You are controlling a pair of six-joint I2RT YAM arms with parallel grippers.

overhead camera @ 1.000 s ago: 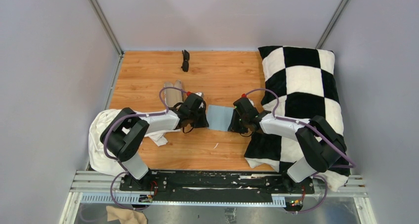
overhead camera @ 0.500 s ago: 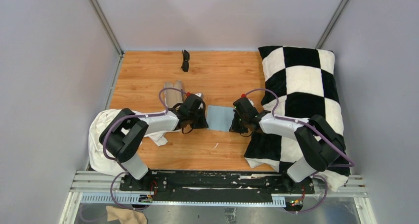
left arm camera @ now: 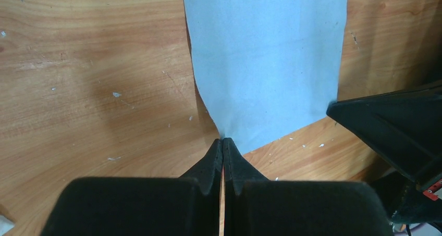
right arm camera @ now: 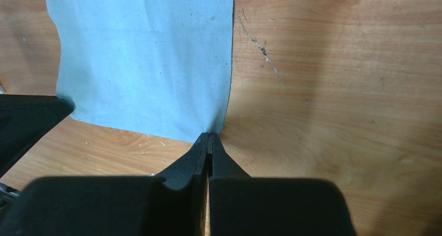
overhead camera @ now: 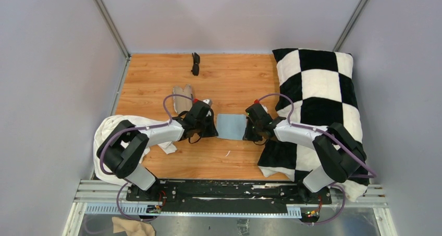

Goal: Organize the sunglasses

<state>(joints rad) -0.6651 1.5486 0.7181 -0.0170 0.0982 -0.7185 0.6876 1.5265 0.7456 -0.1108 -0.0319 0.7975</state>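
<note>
**A pinched corner may slip**

The left tool [left arm camera: 222,142] and right tool [right arm camera: 210,137] each clamp a corner of the blue cloth [overhead camera: 231,125]; uneven pulling could free one. The sunglasses [overhead camera: 195,63] lie well apart at the table's [overhead camera: 234,79] far edge.

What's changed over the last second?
The left gripper and right gripper, each shut on a corner of the light-blue square cloth, dragged it slightly toward the near edge. The black folded sunglasses stayed put.
</note>
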